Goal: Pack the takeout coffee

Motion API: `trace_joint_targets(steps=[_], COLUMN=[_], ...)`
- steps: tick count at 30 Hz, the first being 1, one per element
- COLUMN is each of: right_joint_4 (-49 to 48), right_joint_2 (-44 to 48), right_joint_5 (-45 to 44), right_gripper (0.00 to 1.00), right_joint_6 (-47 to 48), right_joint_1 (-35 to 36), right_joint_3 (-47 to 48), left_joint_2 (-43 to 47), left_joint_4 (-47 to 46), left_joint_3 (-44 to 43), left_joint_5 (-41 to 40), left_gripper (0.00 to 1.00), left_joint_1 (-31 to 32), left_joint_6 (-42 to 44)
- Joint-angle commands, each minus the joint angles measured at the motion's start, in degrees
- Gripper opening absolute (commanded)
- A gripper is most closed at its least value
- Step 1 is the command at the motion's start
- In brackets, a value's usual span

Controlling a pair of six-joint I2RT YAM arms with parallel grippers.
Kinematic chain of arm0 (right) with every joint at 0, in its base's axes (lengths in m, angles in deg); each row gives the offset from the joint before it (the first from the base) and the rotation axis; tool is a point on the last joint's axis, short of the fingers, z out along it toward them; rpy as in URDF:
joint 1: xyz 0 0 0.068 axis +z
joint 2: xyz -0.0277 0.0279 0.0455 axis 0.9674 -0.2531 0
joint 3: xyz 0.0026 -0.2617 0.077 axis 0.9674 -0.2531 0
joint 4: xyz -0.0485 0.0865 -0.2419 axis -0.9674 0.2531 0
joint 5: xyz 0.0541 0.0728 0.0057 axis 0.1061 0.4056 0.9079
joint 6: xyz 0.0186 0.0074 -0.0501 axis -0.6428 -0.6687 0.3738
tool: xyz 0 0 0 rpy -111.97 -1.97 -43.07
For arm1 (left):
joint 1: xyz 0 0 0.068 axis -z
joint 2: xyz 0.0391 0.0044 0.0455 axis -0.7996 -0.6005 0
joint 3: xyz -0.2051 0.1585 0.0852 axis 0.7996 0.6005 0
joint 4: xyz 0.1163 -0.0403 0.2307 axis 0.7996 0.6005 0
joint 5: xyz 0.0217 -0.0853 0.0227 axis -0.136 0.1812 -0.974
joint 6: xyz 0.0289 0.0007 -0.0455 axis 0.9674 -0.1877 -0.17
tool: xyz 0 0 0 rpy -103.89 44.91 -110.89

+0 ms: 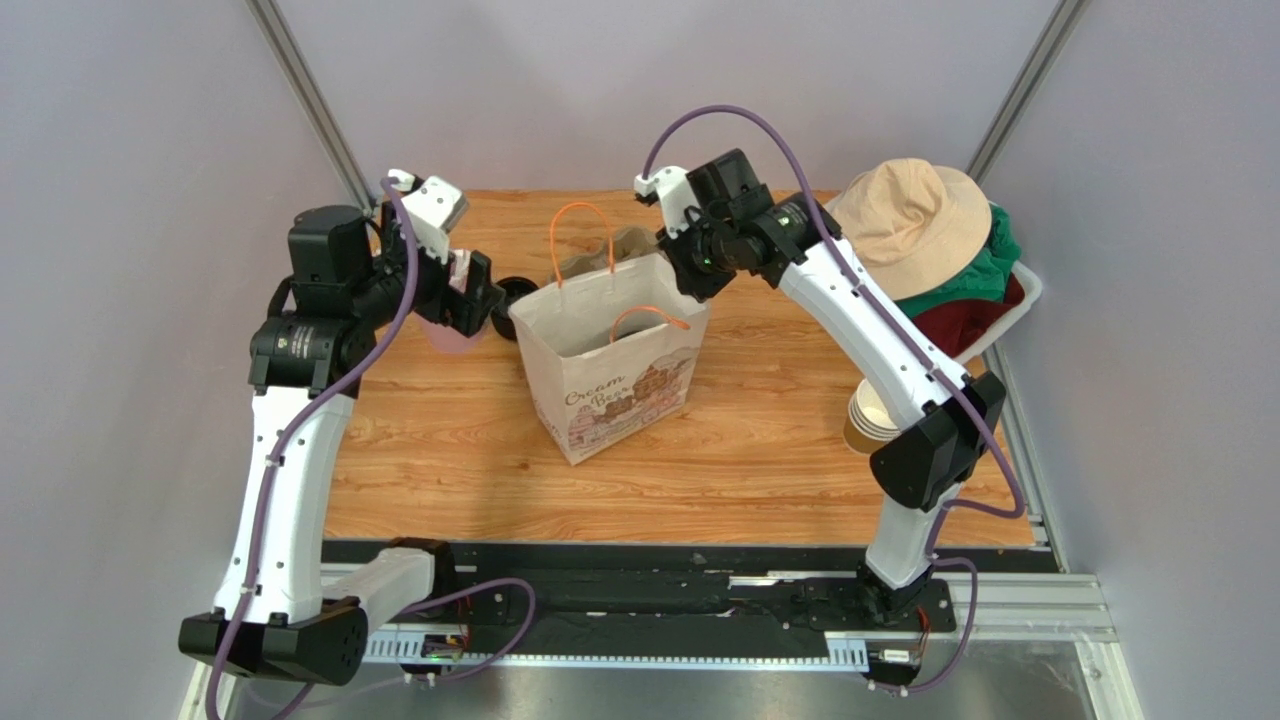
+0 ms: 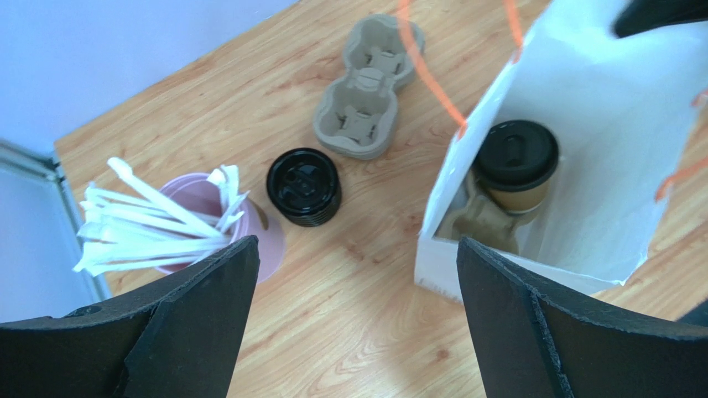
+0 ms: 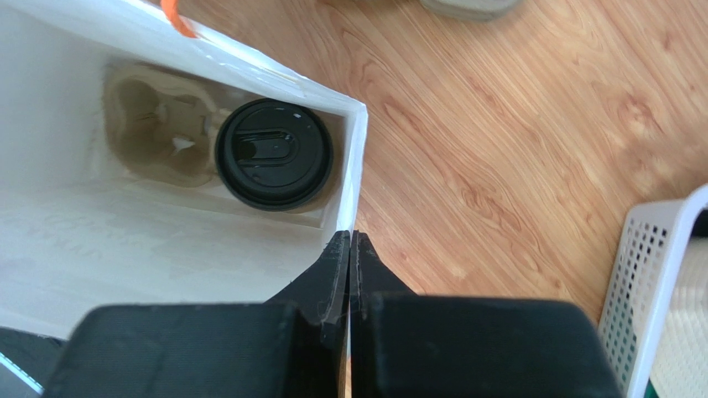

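Down at the near side, the smooth wooden table [image 1: 751, 450] is showing its wavy, light-brown grain. On its right side a stack of brown paper cups [image 1: 867, 416] is sitting with no lids on, partly hiding behind the right arm.

In the middle a tall white paper bag [image 1: 616, 383] is standing with its top open. Thin orange string handles are looping over it, and a printed picture is showing on its front. The takeout coffee [image 3: 274, 153] is sitting upright at the bottom of the bag, in the corner under the right gripper [image 3: 351, 249]. It is a round brown paper cup wearing a shiny black plastic lid. It is resting in one hole of a bumpy grey-brown cardboard holder [image 3: 158, 124] lying on the bag's floor.

The right gripper is hanging above that corner with its two black fingers pressing flat together. The tips are meeting right at the bag's thin rim, and I cannot tell if any paper is pinched between them. The left gripper [image 2: 357, 249] is hovering just left of the bag, its blunt black fingers standing wide apart and holding nothing.

Below it a round pink cup [image 2: 270, 245] is holding a bunch of straws [image 2: 149, 224] in white paper wrappers. Just beside that, a small pile of round black lids [image 2: 303, 186] is sitting. Farther back, peanut-shaped cardboard holders [image 2: 366, 87] are lying stacked. At the far right, a white plastic basket [image 3: 648, 282] with tiny holes is holding green and dark red cloth, and a soft tan hat [image 1: 909, 225] is resting on top.
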Motion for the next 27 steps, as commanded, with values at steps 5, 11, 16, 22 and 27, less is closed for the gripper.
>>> trace_joint_targets(steps=[5,11,16,22,27], right_joint_4=[-2.61,-5.24,-5.42,-5.77,-3.67], right_joint_2=[9.47,14.75,17.65,21.69,23.36], right_joint_5=[-5.91,-12.94,-13.82,-13.82,-13.3], right_gripper=[0.0,0.0,0.0,0.0,0.0], right_joint_6=[-4.06,-4.85,-5.38,-6.61,-6.26], right_joint_1=[-0.5,-1.55,-3.4,-4.72,-5.16], right_joint_3=[-5.72,-12.84,-18.81,-22.52,-23.05], left_joint_2=[-0.82,-2.23,-2.93,-3.55,-4.77], left_joint_4=[-3.04,-4.27,-5.33,-6.03,-6.21], left_joint_3=[-1.2,-0.05,0.92,1.71,2.06], left_joint_5=[-6.08,-8.29,-7.94,-7.94,-8.73], left_gripper=[0.98,0.98,0.98,0.98,0.98], left_joint_1=[-3.85,-6.84,-8.51,-8.51,-8.6], left_joint_6=[0.55,1.69,2.21,2.57,3.27])
